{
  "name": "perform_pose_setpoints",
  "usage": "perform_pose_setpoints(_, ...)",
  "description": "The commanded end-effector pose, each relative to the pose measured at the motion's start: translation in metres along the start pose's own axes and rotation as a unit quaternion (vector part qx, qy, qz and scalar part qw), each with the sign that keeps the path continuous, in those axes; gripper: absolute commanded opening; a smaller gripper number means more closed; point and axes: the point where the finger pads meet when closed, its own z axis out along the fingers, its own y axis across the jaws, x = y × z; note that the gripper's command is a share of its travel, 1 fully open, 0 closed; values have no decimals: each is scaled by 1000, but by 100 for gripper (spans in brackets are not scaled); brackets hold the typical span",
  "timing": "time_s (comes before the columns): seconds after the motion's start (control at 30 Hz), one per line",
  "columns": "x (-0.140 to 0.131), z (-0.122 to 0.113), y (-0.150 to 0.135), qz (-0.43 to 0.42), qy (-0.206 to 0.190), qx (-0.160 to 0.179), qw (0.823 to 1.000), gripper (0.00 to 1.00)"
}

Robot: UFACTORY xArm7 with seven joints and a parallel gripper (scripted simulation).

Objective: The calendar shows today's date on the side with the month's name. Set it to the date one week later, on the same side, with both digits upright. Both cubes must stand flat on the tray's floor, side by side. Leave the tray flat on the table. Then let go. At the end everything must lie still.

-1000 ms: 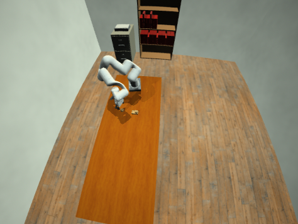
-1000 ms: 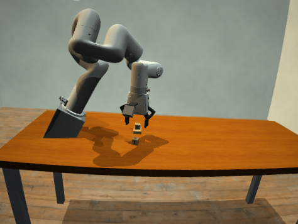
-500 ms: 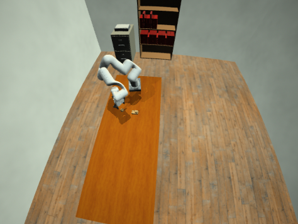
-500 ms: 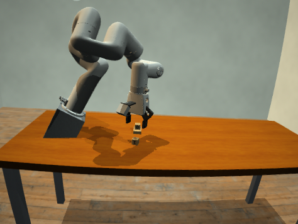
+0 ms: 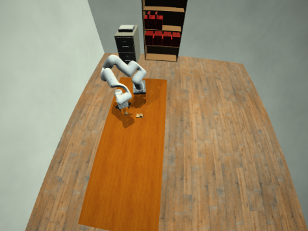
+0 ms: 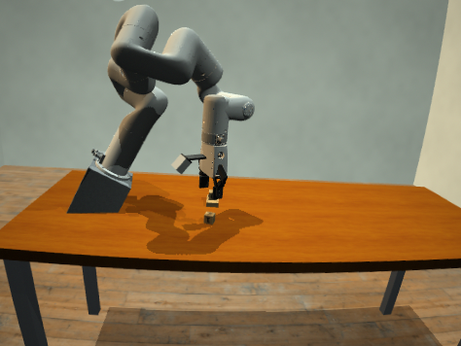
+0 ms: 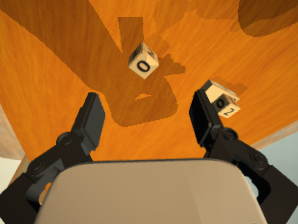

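Two cubes, one [image 5: 126,113] [image 6: 209,218] [image 7: 143,62] off the tray [image 5: 138,117] [image 6: 212,204] [image 7: 218,92]; two fingers (wide open) hold nothing.

High overview, side-on tabletop view, downward wrist close-up

One loose cube [image 5: 126,113] [image 6: 209,218] [image 7: 143,62], one cube in tray [image 7: 227,106], one tray [image 5: 138,115] [image 6: 212,204] [image 7: 215,90]; one table [image 5: 127,162] [image 6: 316,219] [image 7: 175,140], one bookcase [image 5: 143,32], one filing cabinet [image 5: 137,43].

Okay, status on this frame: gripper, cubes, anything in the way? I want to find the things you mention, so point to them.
Gripper [image 5: 123,106] [image 6: 211,187] [image 7: 146,102] open, above the table. Loose cube [image 5: 126,113] [image 6: 209,219] [image 7: 143,62] on the tabletop, outside the tray [image 5: 137,117] [image 6: 212,204] [image 7: 215,91]; other cube [image 7: 228,107] at tray. No obstruction seen.
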Motion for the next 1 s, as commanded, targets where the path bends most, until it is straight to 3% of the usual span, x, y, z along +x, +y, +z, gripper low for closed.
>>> perform_pose_setpoints(0.0, 0, -1, -1, 83, 1, 8, 997, 100)
perform_pose_setpoints(0.27, -1, -1, -1, 213, -1, 9, 977, 100)
perform_pose_setpoints(0.37, -1, -1, -1, 279, -3, 9, 960, 100)
perform_pose_setpoints(0.47, -1, -1, -1, 280, -3, 9, 960, 100)
perform_pose_setpoints(0.6, -1, 0, -2, 357, -5, 10, 934, 100)
perform_pose_setpoints(0.73, -2, 0, -2, 372, -5, 10, 928, 100)
perform_pose_setpoints(0.77, -2, 0, -2, 372, -5, 10, 928, 47)
perform_pose_setpoints(0.97, -2, 0, -2, 372, -5, 10, 928, 47)
